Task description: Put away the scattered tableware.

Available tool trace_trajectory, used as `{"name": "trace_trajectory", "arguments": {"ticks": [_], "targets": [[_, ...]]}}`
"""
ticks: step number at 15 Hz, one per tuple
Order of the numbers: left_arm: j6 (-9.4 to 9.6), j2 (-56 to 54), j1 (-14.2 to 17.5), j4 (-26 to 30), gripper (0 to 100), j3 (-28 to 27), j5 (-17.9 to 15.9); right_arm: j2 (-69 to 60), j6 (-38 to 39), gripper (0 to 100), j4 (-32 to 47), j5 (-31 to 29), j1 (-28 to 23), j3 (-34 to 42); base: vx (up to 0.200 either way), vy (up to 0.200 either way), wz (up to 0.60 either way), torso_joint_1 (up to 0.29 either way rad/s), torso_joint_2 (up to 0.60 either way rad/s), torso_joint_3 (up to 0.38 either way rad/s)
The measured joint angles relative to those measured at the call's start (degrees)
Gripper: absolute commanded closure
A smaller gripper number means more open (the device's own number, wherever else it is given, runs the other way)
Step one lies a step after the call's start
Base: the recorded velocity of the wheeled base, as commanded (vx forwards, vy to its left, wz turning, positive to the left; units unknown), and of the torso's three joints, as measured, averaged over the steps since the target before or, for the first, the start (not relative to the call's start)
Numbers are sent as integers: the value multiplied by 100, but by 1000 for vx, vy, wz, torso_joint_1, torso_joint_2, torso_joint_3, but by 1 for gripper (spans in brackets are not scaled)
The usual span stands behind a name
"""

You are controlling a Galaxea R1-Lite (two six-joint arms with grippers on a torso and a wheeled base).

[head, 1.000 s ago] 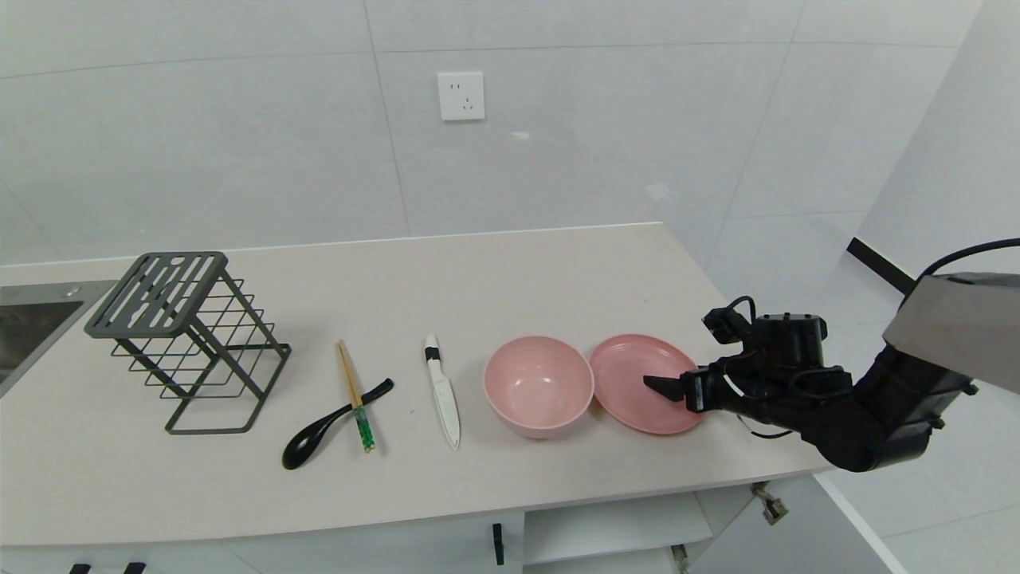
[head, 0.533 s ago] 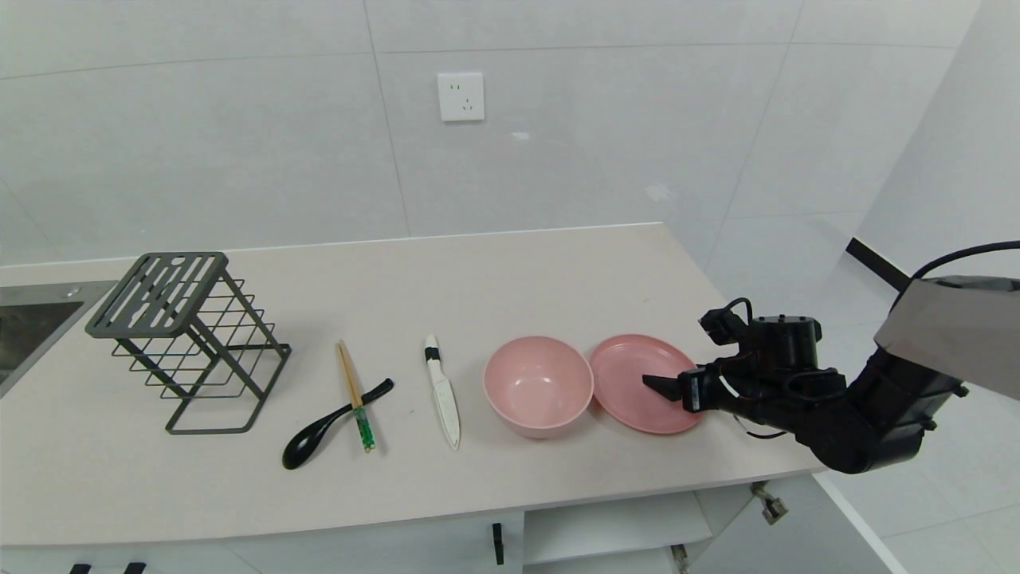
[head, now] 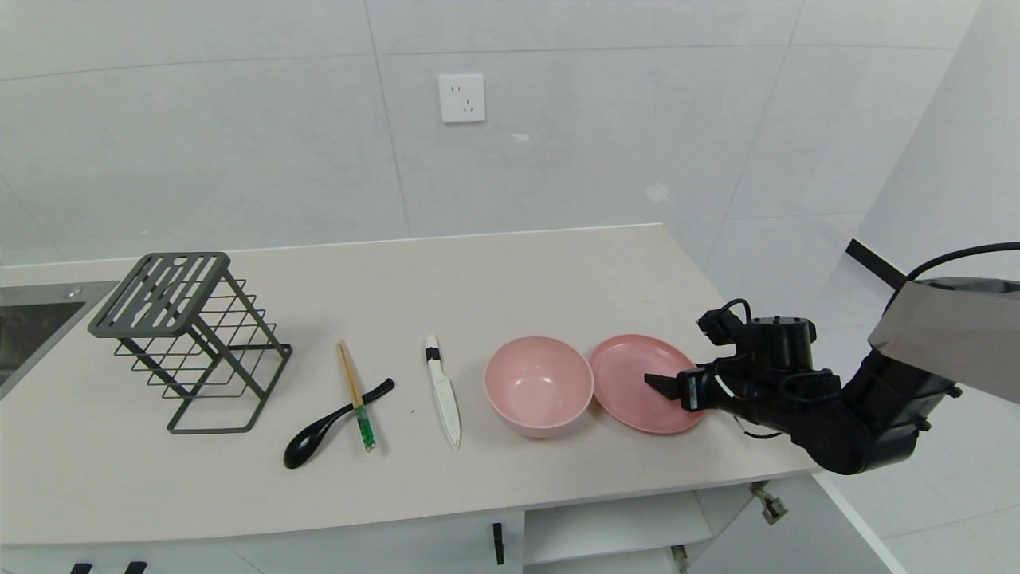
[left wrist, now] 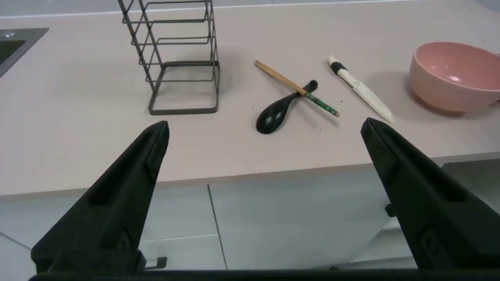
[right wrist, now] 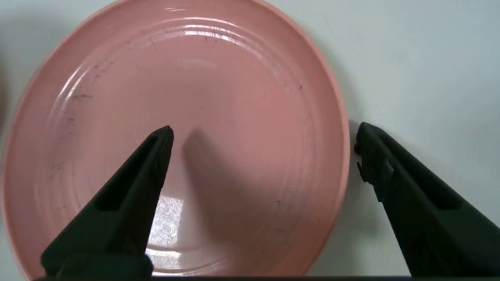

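A pink plate [head: 637,371] lies at the counter's right end, touching a pink bowl [head: 538,383]. My right gripper [head: 665,387] is open low over the plate's right rim. In the right wrist view the plate [right wrist: 180,140] lies under the right gripper [right wrist: 262,144], one finger over the plate and the other past its rim. A white knife [head: 443,392], chopsticks [head: 355,395] and a black spoon [head: 319,434] lie left of the bowl. My left gripper [left wrist: 264,129] is open, off the counter's front edge, facing the spoon [left wrist: 277,113] and the knife [left wrist: 361,87].
A dark wire rack [head: 187,335] stands at the counter's left, seen too as the rack [left wrist: 183,55] in the left wrist view. A sink [head: 24,323] sits at the far left. The counter's right edge runs just beyond the plate. The wall carries a socket [head: 461,97].
The right arm's bulk has crept slightly left while its gripper stays at the plate's rim. The tableware has not moved.
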Motion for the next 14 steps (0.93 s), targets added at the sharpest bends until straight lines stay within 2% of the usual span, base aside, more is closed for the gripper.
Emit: {"name": "trace_trajectory", "arguments": {"ticks": [14], "targets": [[-11, 0, 0, 0, 0, 0, -2, -146, 9, 100, -386, 39, 69, 144, 0, 0, 0, 0, 0, 0]]}}
